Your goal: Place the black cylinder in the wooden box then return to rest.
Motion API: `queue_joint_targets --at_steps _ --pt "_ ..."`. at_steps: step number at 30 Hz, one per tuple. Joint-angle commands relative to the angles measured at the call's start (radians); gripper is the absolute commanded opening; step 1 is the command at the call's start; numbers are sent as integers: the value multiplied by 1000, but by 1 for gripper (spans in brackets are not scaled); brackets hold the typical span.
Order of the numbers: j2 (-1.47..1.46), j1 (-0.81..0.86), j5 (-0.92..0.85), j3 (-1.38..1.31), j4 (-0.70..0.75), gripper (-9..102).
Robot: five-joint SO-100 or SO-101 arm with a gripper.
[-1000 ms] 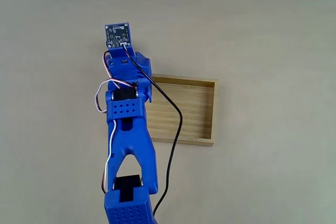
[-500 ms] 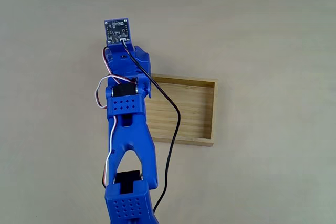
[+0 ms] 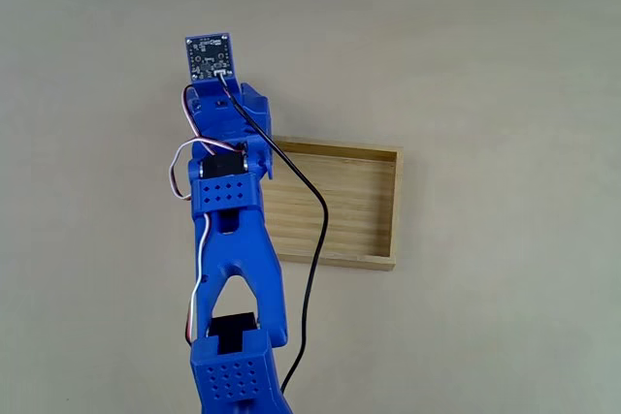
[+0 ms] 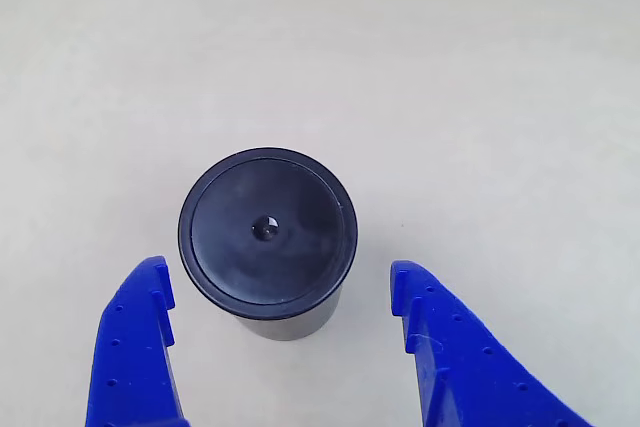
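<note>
Tool point(image 4: 278, 292) spread wide, straddling the upright black cylinder point(image 4: 267, 237) untouched; arm point(image 3: 233, 239) reaches past wooden box point(image 3: 359, 201).

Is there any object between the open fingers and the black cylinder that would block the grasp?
Nothing visible blocks it. The black cylinder stands upright on the bare table, and the gripper has one of its fingers open on each side.

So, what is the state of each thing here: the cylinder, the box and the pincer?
Cylinder: upright on the table, not gripped, between the two fingers.
Box: visible part of its floor bare, arm covers its left part in the fixed view.
Pincer: open, fingers either side of the cylinder, gaps showing.
</note>
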Motion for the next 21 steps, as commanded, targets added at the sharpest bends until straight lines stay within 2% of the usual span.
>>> queue_joint_targets --at_steps 1,21 --pt "-41 -5 -3 -112 -32 33" --pt "54 -6 2 -236 -32 33"
